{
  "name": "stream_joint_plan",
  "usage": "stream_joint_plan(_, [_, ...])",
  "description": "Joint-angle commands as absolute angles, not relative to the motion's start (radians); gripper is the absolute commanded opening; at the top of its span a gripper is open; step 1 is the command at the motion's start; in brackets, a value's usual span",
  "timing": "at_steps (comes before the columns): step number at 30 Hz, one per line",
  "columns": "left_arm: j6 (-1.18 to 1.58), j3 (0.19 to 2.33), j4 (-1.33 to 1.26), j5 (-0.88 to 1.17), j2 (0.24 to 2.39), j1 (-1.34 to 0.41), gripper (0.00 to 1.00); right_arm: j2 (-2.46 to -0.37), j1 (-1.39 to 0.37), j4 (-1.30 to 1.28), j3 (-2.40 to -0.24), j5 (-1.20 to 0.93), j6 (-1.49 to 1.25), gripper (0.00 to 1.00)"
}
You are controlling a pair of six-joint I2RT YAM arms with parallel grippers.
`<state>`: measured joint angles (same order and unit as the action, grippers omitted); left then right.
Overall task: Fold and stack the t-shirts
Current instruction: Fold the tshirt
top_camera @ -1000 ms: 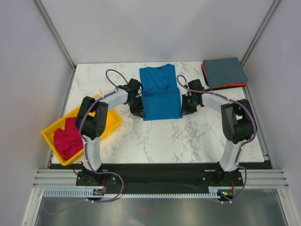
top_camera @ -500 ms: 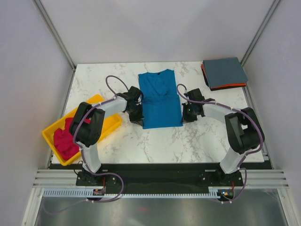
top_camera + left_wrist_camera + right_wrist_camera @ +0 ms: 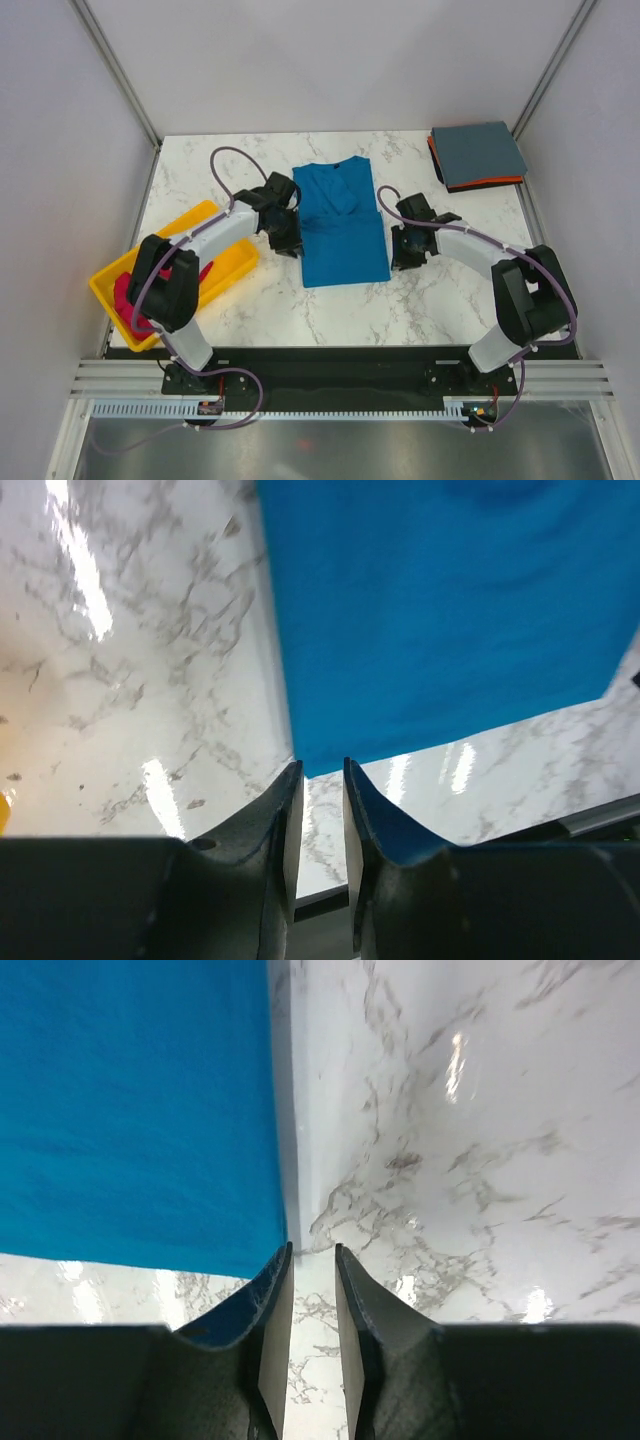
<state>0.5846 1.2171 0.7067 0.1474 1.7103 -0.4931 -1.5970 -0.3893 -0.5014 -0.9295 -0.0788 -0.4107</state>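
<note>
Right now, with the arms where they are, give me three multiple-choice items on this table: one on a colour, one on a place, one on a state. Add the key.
1. The tee in the tray is:
A orange
B magenta
C grey

2. The grey tee lies:
A on the orange tee
B in the tray
C on bare marble

3. The blue tee is:
A bunched up
B hanging in the air
C flat on the table

Key:
1 B: the magenta tee shows inside the yellow rim.
2 A: an orange edge sticks out from under it at the far right corner.
3 C: it lies flat, its sides folded in, collar away from the arms.
</note>
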Motion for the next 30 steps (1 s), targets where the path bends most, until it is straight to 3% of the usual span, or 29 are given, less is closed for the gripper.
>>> stream_joint_plan(1, [0.552,1.353,0.703,0.159,1.749,-0.491,0.3,-1.583,-0.39,-0.578,-1.057,0.035,-0.39,0.31])
stream_joint_plan(5, [0.54,1.437,0.686,0.158,1.865,-0.491,0.29,-1.64,-0.39,-0.577,-1.137,0.003,-0.38,0.24])
stream_joint_plan(15, [0.497,1.669,0.684,0.074,2.11,-0.454,0.28,-1.704,-0.388,-0.578,-1.247,0.002,-0.373,0.25])
stream_joint_plan(20, [0.5,1.74,0.693,0.014,2.174,-0.425,0.3,-1.692,-0.388,-0.554,-1.191,0.015,-0.397,0.24])
stream_joint_plan(24, [0.519,1.726,0.687,0.018,2.194,-0.425,0.31,-1.6,-0.39,-0.482,-1.021,0.017,-0.44,0.24])
stream_joint_plan(30, [0.52,1.769,0.693,0.003,2.221,-0.425,0.32,-1.574,-0.39,-0.472,-0.988,0.002,-0.459,0.23])
